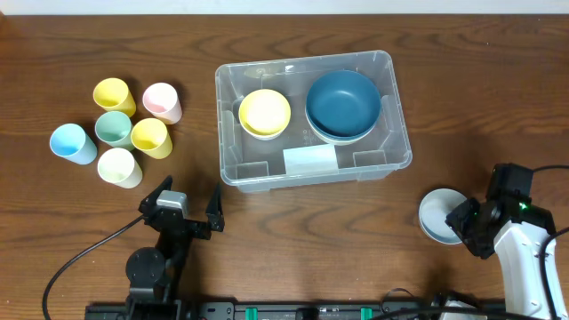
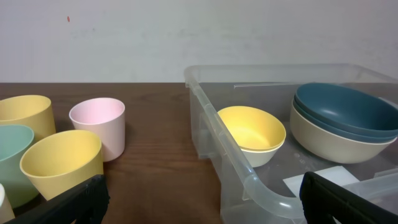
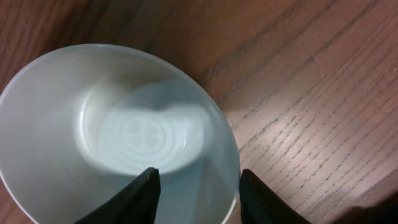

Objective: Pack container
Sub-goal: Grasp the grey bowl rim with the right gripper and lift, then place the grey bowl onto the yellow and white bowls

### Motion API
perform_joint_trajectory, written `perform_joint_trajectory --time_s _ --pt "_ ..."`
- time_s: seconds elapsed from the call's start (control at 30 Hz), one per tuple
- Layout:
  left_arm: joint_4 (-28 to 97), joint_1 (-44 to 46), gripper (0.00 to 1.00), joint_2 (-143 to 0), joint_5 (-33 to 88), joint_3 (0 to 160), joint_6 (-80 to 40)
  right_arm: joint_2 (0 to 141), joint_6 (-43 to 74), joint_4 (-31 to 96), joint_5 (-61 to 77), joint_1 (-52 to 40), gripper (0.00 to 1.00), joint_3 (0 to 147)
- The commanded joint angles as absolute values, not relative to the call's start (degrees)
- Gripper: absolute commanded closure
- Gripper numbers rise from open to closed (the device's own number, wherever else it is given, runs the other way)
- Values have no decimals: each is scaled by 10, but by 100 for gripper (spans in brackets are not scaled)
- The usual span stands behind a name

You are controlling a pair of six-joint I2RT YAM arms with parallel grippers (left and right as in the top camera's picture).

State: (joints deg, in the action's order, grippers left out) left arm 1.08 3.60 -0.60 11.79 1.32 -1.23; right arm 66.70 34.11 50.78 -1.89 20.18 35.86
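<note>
The clear rectangular plastic container (image 1: 228, 133) lies just beyond our wide-open left gripper (image 1: 189, 191), well left of our right gripper (image 1: 462, 224), closure untellable.

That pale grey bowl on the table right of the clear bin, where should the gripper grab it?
Pinch the rim of the pale grey round bowl on its side nearest the right gripper, coming down from above, one finger inside and one outside. It stands upright and open, likely too wide to span, with a thin wall.
</note>
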Motion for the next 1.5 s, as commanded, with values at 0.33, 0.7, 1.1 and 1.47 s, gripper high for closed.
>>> perform_joint_trajectory --time_s 0.33,0.7,1.1,1.47 --pt "29 38 2 -3 124 2 -4 667 362 503 -12 207 76 324" --pt "29 38 2 -3 124 2 -4 667 373 471 -15 214 99 337" --pt "29 38 2 -3 124 2 -4 666 333 625 39 249 99 663" --pt "29 38 2 -3 124 2 -4 655 298 527 286 125 99 829"
